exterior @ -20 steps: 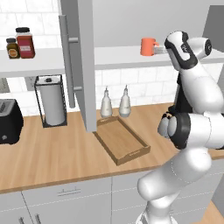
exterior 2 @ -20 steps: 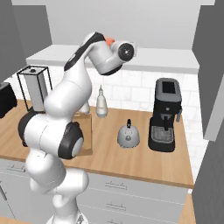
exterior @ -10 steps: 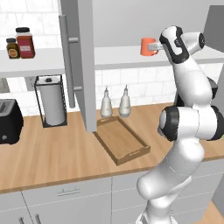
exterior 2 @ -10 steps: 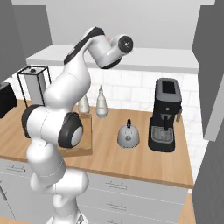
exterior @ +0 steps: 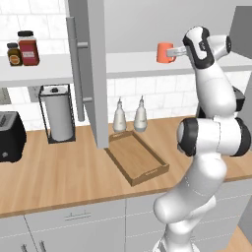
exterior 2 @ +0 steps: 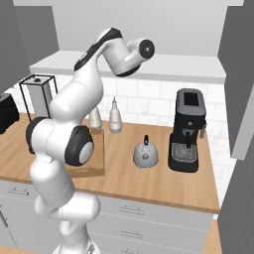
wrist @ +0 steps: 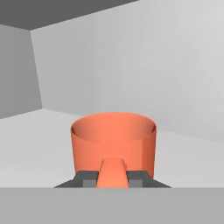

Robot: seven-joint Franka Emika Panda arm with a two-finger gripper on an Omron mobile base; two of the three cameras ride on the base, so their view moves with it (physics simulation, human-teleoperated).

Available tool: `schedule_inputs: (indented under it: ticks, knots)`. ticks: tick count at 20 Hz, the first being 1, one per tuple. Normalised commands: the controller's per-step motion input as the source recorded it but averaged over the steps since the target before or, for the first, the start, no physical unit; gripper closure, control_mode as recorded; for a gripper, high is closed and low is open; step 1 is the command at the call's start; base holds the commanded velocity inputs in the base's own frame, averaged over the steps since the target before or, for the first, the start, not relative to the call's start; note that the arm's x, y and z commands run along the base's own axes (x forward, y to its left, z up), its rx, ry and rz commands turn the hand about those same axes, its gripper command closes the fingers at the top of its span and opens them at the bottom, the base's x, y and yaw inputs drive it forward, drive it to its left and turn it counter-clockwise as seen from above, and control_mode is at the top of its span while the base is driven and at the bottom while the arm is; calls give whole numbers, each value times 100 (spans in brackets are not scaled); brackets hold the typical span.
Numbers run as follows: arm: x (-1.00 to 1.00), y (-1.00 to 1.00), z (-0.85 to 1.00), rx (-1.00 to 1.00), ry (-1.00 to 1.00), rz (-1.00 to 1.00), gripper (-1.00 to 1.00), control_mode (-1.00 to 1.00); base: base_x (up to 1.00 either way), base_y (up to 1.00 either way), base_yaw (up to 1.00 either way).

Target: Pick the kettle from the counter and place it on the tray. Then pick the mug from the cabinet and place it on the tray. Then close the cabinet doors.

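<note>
Gripping the mug point(exterior: 166, 52) on the cabinet shelf point(exterior: 128, 64) is the step in hand, judging by the left base view: the gripper point(exterior: 178, 50) reaches in from the mug's 3 o'clock side, and the mug stands upright with its long axis vertical and its mouth up. At 6 o'clock below it, the tray point(exterior: 138, 159) lies bare on the counter point(exterior: 54, 172), its long axis running from 11 toward 5 o'clock, so the kettle step looks undone.

Over in the right base view the kettle point(exterior 2: 146, 154) sits on the counter point(exterior 2: 149, 183) at 9 o'clock from the coffee machine point(exterior 2: 187, 130), its spout seeming to point toward 6 o'clock.

From the hand view, the mug point(wrist: 113, 144) stands on the white shelf point(wrist: 39, 144), its handle facing the camera at 6 o'clock, and the fingertips point(wrist: 88, 178) are pinched narrow on that handle from both sides. Next, I judge, comes a lift clear of the shelf, then a level carry down to the tray.
</note>
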Motion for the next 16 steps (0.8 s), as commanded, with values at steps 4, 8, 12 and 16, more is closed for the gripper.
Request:
schedule_inputs:
  ticks: [4, 8, 12, 16]
  knots:
    - [0, 0, -3, 0, 2, 2, 100, -100, 0, 0, 0]
    - [0, 0, 0, 0, 0, 0, 100, -100, 0, 0, 0]
    - [-14, 0, -2, 0, 0, 0, 100, -100, 0, 0, 0]
    - [-52, 0, -8, 0, -2, 0, 100, -100, 0, 0, 0]
